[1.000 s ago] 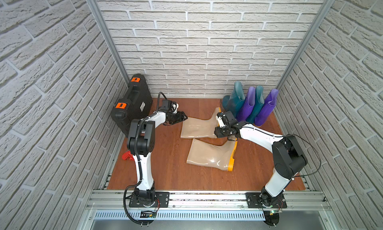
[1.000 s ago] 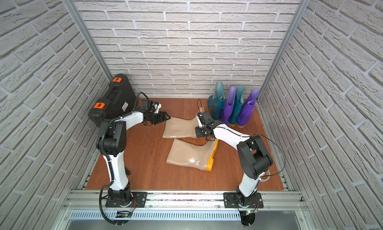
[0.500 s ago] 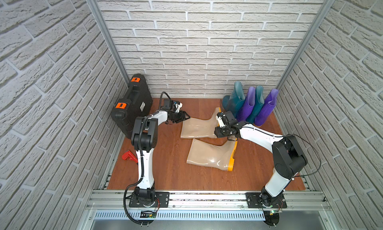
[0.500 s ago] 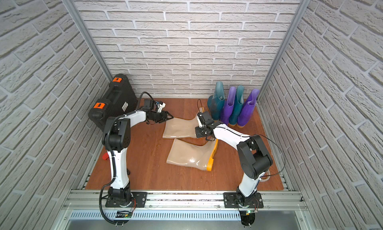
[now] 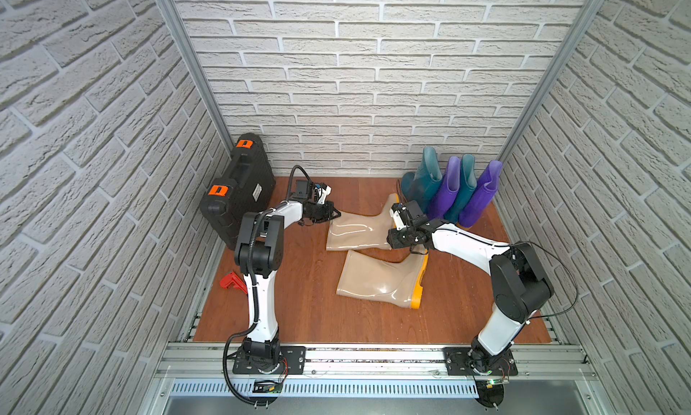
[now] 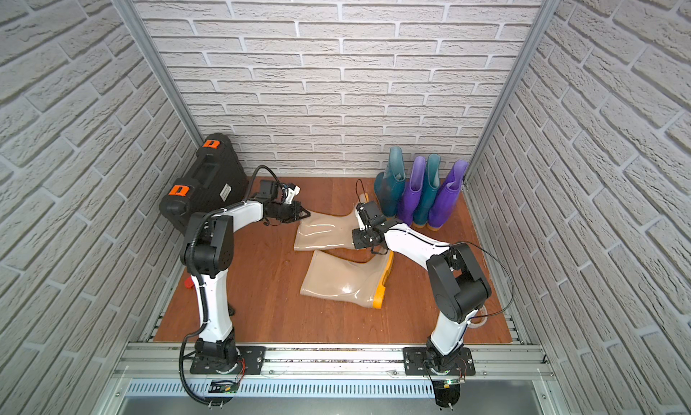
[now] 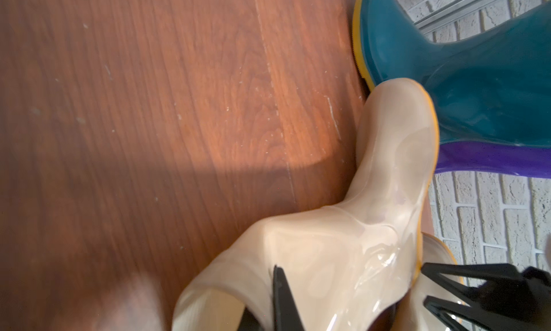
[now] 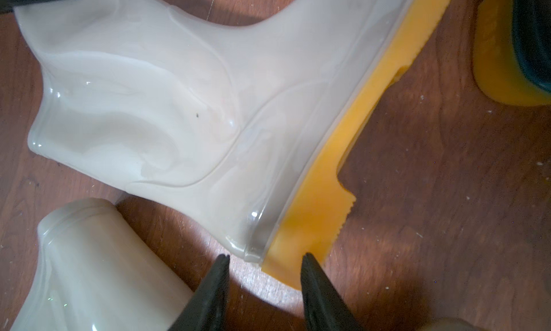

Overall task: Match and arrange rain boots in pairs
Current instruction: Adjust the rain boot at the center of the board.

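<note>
The far beige boot (image 5: 359, 230) and the near beige boot (image 5: 377, 282) are glossy pale tan, each with an orange-yellow sole. At the table's far right corner the colours alternate: dark teal boots (image 5: 426, 177) and purple boots (image 5: 448, 192). The hard case (image 5: 239, 192) is black with orange latches (image 5: 218, 190). The table (image 5: 306, 312) is reddish-brown wood grain. The walls (image 5: 374, 76) carry a whitish brick pattern. A small object (image 5: 232, 281) at the left edge is red. The left tool (image 5: 338, 214) and the right tool (image 8: 265, 256) are black.

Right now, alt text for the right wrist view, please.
A beige boot lies on its side on the wood floor, the open right gripper poised over its orange-soled heel. A second beige boot lies beside it.
</note>
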### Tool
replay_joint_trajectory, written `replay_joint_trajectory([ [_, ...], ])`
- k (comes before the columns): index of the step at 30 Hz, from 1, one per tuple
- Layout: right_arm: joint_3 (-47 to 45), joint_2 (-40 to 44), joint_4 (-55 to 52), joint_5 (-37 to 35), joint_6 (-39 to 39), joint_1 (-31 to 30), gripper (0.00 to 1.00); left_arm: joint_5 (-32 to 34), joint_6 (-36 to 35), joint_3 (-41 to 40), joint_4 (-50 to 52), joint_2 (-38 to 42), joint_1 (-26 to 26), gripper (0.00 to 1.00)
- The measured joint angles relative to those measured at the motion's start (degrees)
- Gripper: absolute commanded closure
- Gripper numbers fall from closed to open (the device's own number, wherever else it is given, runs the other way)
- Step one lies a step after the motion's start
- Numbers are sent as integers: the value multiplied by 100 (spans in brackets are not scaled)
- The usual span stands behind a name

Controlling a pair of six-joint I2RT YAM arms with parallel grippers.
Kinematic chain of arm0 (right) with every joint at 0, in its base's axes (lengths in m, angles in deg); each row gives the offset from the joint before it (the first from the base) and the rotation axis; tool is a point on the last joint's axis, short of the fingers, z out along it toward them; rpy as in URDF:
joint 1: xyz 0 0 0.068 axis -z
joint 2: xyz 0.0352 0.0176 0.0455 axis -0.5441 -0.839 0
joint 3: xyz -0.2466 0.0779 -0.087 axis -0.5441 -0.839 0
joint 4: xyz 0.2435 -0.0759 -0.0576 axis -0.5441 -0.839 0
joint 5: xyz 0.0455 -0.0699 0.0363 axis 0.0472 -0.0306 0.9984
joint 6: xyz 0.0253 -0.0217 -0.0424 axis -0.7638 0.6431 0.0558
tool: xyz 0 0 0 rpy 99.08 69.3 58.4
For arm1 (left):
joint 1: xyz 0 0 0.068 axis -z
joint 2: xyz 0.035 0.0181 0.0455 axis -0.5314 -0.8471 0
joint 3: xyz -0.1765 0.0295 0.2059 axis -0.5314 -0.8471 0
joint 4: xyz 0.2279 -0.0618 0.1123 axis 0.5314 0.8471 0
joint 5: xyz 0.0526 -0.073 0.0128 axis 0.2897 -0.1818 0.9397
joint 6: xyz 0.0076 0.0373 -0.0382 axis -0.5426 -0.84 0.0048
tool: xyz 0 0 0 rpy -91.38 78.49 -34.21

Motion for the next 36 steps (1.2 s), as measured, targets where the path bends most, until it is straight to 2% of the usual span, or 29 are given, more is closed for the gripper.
replay_joint_trajectory([
  [5, 127, 44, -170, -9, 2, -2, 58, 455, -85, 313, 879, 566, 79, 100],
  [12, 466, 214, -315, 63, -2, -9, 58, 1287, -328, 1672, 2420, 1329, 136, 100],
  [18, 514, 238, -293, 234, -55, -98, 57, 1794, -621, 2608, 3657, 1554, 125, 100],
  [25, 634, 94, -184, 428, -170, -369, 57, 2284, -1034, 2680, 4583, 1655, 52, 100],
  [32, 793, -238, -63, 560, -245, -702, 57, 2295, -1154, 2680, 4686, 1661, 42, 99],
  [33, 793, -249, -63, 577, -251, -721, 57, 2299, -1154, 2680, 4686, 1661, 42, 89],
  [34, 793, -254, -63, 601, -256, -748, 57, 2312, -1154, 2680, 4684, 1661, 42, 68],
  [35, 793, -256, -63, 616, -256, -763, 56, 2326, -1178, 2680, 4682, 1661, 42, 59],
  [36, 793, -256, -63, 623, -256, -772, 56, 2332, -1178, 2680, 4682, 1663, 42, 54],
])
